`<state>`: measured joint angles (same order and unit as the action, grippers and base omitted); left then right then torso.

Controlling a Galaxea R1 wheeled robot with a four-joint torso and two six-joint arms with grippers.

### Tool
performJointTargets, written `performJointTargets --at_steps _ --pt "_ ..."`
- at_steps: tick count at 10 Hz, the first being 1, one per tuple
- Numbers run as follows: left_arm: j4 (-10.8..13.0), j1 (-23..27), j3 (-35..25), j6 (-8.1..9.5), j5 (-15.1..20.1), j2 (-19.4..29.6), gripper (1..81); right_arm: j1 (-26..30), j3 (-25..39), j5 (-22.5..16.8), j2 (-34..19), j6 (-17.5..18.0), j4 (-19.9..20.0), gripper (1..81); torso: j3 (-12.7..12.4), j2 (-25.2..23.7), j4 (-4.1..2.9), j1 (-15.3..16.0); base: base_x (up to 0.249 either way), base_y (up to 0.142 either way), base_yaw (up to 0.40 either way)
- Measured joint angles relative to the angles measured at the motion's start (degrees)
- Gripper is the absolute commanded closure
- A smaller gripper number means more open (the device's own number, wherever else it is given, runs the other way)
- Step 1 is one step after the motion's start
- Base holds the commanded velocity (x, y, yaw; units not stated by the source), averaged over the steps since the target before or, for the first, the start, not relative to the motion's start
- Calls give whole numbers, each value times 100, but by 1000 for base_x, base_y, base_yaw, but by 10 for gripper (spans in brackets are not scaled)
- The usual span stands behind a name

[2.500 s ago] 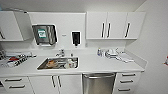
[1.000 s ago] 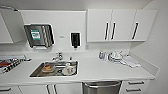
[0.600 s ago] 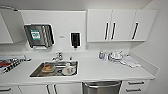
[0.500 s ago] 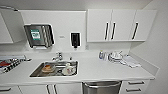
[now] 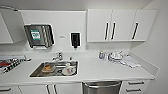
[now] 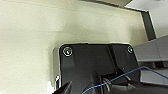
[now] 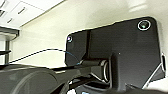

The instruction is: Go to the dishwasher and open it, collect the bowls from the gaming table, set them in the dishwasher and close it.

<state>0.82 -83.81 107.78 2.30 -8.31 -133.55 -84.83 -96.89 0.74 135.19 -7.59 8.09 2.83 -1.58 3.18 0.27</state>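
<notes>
While the dishwasher (image 5: pixel 101 87) shows closed from above, I cannot tell either jaws' state.

Steel-grey dishwasher (image 5: pixel 101 87), white counter (image 5: pixel 100 70), perhaps orange dish (image 5: pixel 47 67).

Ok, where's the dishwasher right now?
In the head view the dishwasher sits at the bottom edge, right of centre, closed, under the white counter, to the right of the sink and beside the drawers.
</notes>
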Motion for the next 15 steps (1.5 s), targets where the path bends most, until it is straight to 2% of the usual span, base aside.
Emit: performJointTargets --at_steps 2,5,7,8,10,13,15 --pt "0 -15 -753 9 -234 541 10 190 937 -28 -674 18 22 10 240 -280 0 166 0 0 0" --pt "0 193 -1704 9 -463 1491 10 750 2087 -41 -1734 112 39 10 808 -879 0 549 0 0 0" --pt "-2 346 -2233 12 -502 1877 10 1215 2548 -77 -2057 219 48 10 1169 -1261 0 789 0 0 0" --pt "-2 455 -2500 11 -502 2052 10 1485 2743 -72 -2160 302 55 10 1215 -1388 0 879 0 0 0" --pt "-16 697 -2861 52 -513 2428 10 1665 2851 -121 -2315 512 61 10 1287 -1751 0 1106 0 0 0" --pt "-20 1159 -3388 76 -439 2693 10 2087 2884 -143 -2505 896 69 10 1291 -2358 0 1489 0 0 0" --pt "-22 1474 -3641 116 -191 2853 10 2249 2964 -219 -2532 1095 67 10 1291 -2785 0 1755 0 0 0"
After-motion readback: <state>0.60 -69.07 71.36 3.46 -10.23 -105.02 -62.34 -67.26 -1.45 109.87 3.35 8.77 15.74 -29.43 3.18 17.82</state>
